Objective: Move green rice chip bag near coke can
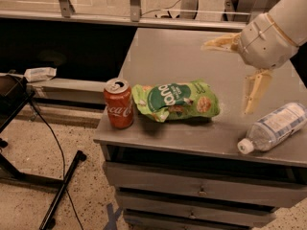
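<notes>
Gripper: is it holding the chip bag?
No, the open gripper hangs above the table, clear of the chip bag.

We've got a grey metal table (192, 56) with three things on top. The coke can (119, 103) stands upright at the front left corner. The green rice chip bag (176, 100) lies flat just beside it. A plastic bottle (276, 127) lies on its side far right. The gripper (227, 79) hangs above the table's right part, fingers spread, holding nothing.
</notes>
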